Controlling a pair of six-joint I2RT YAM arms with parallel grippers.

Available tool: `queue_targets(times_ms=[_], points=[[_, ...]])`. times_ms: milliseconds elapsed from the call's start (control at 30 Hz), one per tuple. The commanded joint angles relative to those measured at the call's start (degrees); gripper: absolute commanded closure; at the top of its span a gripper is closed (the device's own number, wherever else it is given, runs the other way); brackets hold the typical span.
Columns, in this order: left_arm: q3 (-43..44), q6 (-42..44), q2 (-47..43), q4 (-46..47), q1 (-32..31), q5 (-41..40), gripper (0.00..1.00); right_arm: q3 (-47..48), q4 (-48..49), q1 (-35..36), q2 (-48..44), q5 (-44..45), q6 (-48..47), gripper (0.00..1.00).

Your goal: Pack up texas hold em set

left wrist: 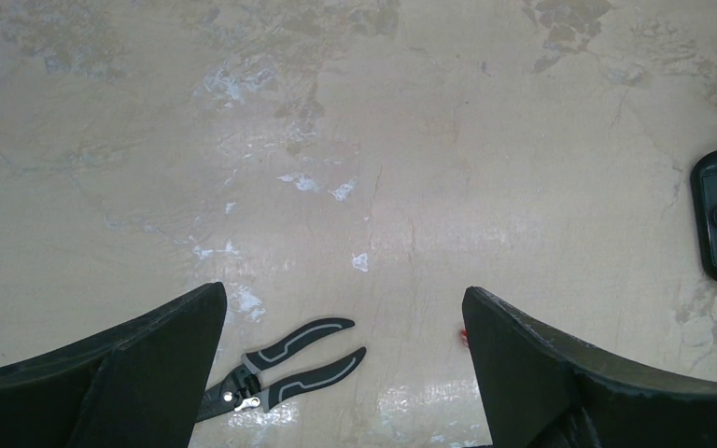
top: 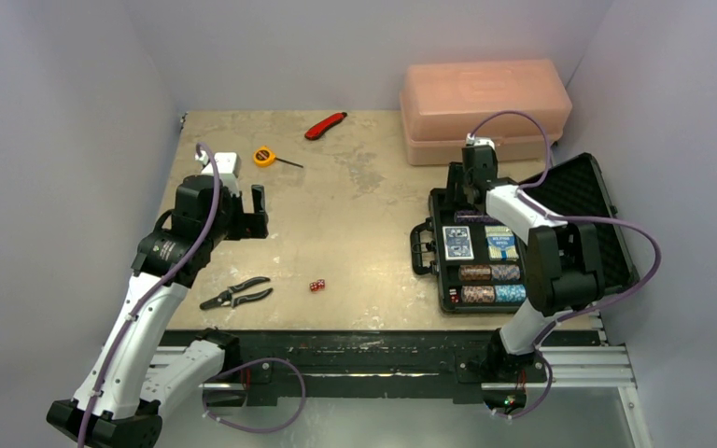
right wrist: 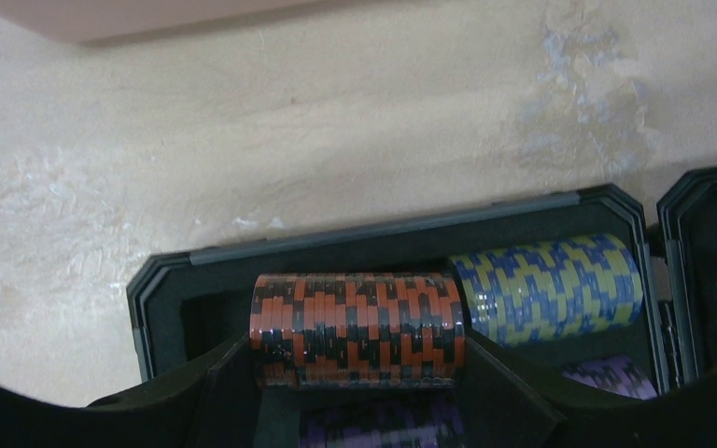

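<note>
Texas hold em set pieces lie mostly in the black hard case (top: 436,224), open at the table's right side with its foam-lined lid (top: 586,201) folded back. The 2 blue card decks (top: 457,241) carry printing too small to read, and no other writing is legible.

The top view shows the decks, 4 chip rolls in front of them, small red dice (top: 317,286) loose on the table (top: 355,215), a yellow tape measure (top: 263,156), a red utility knife (top: 325,125) and the pink plastic box (top: 485,107). The right wrist view shows the case's far end, where a blue-and-yellow chip roll (right wrist: 546,289) and purple rolls sit.

The right gripper (right wrist: 355,359) has its fingers (right wrist: 523,401) pinching an orange-and-black chip roll (right wrist: 355,317) by its 2 ends over the case. The left gripper (left wrist: 344,291) hangs above bare table with its fingers spread wide, touching nothing, with the pliers (left wrist: 289,369) below.
</note>
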Motion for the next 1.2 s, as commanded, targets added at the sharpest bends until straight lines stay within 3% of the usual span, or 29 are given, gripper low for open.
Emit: queue_targets(times_ms=[0,100,233,567,1167], points=[[-0.08,-0.06,0.04,1.58,-0.23,0.21,0.02,-0.53,1.48,-0.35,-4.47,-0.07,0.8,1.0],[-0.03,-0.06,0.04,1.61,-0.23,0.21,0.02,-0.37,1.55,-0.29,-4.09,-0.08,0.82,1.0],[-0.07,-0.09,0.04,1.58,-0.23,0.21,0.02,-0.19,1.75,-0.33,-3.57,-0.01,0.85,0.89],[-0.08,-0.06,0.17,1.57,-0.23,0.29,0.02,0.68,1.75,-0.29,-2.95,0.96,0.85,0.46],[0.01,-0.07,0.34,1.56,-0.23,0.45,0.02,2.44,0.78,-0.29,-3.3,0.96,0.54,0.15]])
